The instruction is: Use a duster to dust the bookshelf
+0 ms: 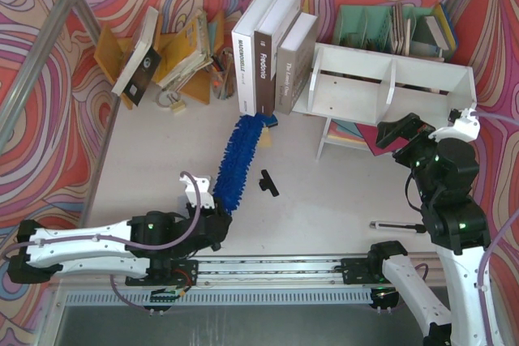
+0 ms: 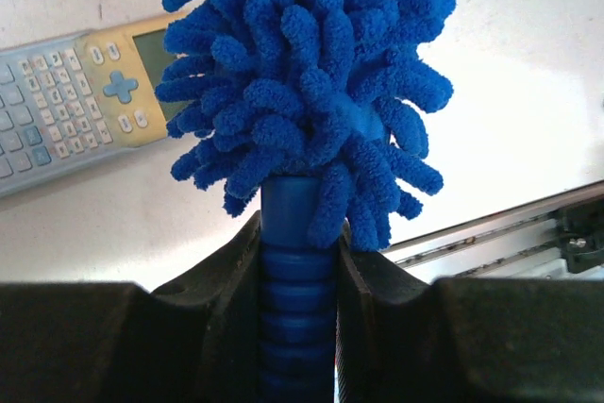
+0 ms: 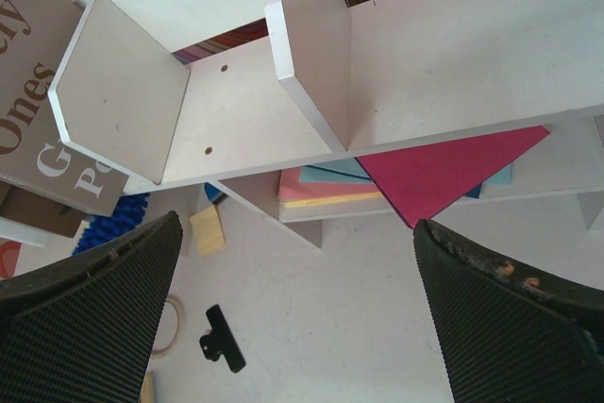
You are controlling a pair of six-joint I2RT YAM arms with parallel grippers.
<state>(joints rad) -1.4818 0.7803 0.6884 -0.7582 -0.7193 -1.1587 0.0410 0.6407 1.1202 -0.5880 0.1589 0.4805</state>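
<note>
Left arm: left gripper (image 1: pixel 216 210) is clenched on the ribbed handle of the duster (image 1: pixel 238 156). In the left wrist view both pads (image 2: pixel 351 261) press the handle just below the fluffy head (image 2: pixel 302 73).

Duster location: it runs up-table from the gripper. Its tip is near the foot of the upright books (image 1: pixel 272 46), left of the bookshelf (image 1: pixel 389 87) and not touching it. I cannot tell whether the head rests on the table or is raised off it.

Risk 1: the hold is on the handle, with the whole head ahead of it. On a lift or swing the handle may twist in the jaws, leaving the head drooping.

Risk 2: a calculator (image 2: pixel 75 110) lies just beside the head and a black clip (image 1: pixel 268 184) is near its right side. A low sweep rightward likely drags the clip.

Risk 3: the books stand between the duster tip and the shelf's left end. A direct path may topple them.

Bookshelf: both compartments are empty in the right wrist view (image 3: pixel 453 54), with coloured paper (image 3: pixel 444 167) underneath. It stands on legs, so hard pressure may shove it.

Right gripper (image 1: pixel 399 131): released, fingers wide apart, hovering in front of the shelf. It sits in the duster's likely lane, so arm contact is possible.
</note>
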